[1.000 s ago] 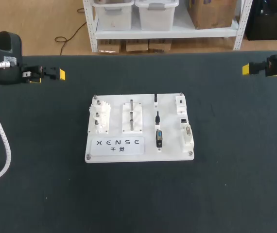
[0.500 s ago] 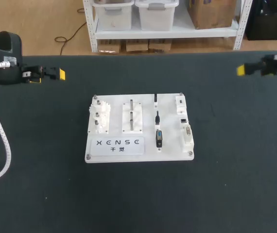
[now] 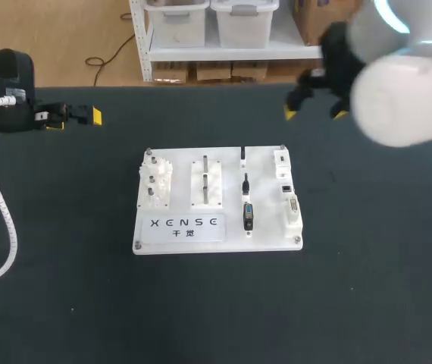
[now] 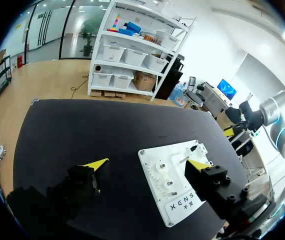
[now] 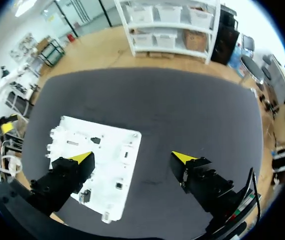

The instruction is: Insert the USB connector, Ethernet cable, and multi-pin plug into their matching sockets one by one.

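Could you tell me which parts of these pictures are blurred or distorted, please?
Head view: the right arm is a soft, blurred mass near the camera, and the right gripper is hazy too; the white board and the left gripper are crisp. Both wrist views: the fisheye bends the edges of the table; in the right one the board is soft, washed out by glare.

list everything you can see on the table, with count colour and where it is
table: 1, black top, under everything
board: 1, white, middle of the table
gear block: 1, white, board's left side
slotted block: 1, white, right of the gear block
multi-pin plug: 1, black with blue face, near end of the plug column
small plugs: 2, black, behind it in that column; too small to tell apart
sockets: 3, white, column on the board's right edge
left gripper: 1, yellow tips, open, far left
right gripper: 1, yellow tips, open, far right
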You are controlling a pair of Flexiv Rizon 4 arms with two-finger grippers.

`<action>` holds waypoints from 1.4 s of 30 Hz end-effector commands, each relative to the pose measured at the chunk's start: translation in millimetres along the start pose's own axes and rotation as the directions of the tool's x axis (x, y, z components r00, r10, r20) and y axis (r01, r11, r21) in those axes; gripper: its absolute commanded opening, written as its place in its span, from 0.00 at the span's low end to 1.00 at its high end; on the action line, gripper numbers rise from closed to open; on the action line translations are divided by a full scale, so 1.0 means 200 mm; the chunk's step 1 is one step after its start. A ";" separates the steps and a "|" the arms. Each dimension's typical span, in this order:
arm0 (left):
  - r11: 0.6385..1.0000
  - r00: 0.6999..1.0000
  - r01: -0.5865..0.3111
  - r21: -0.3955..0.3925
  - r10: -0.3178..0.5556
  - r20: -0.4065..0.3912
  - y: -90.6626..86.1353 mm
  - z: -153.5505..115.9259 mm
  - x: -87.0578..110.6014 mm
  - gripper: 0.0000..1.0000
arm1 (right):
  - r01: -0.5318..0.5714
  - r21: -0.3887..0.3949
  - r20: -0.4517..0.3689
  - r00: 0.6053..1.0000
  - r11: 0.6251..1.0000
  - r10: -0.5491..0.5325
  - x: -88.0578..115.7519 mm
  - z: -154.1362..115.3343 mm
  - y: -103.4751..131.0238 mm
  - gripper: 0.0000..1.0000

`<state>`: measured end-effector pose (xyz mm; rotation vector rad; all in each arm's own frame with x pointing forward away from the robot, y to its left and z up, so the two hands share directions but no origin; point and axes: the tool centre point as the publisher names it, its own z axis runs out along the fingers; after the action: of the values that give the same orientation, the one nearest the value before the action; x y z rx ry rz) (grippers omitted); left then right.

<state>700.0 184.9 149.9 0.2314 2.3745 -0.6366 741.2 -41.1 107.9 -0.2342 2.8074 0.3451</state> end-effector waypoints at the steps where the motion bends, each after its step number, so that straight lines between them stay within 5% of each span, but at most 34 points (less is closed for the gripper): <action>1: 1.000 1.000 0.000 0.000 0.000 0.000 0.00 0.00 0.00 1.00 | -0.007 0.303 -0.083 0.996 0.953 0.034 -0.01 0.19 0.15 1.00; 12: 1.000 1.000 0.000 0.000 0.000 0.000 0.00 0.00 0.00 1.00 | -0.008 0.344 -0.108 0.993 0.939 0.048 0.02 0.37 0.31 1.00; 23: 1.000 1.000 0.000 0.000 0.000 0.000 0.00 0.00 0.00 1.00 | -0.117 0.284 -0.119 0.981 0.952 0.156 0.05 0.43 0.34 1.00; 42: 1.000 1.000 0.000 0.000 0.000 0.000 0.00 0.00 0.00 1.00 | -0.117 0.284 -0.119 0.981 0.952 0.156 0.05 0.43 0.34 1.00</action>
<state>700.0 184.9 149.9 0.2314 2.3744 -0.6366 745.3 46.1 38.2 -0.0037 2.9808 -0.0390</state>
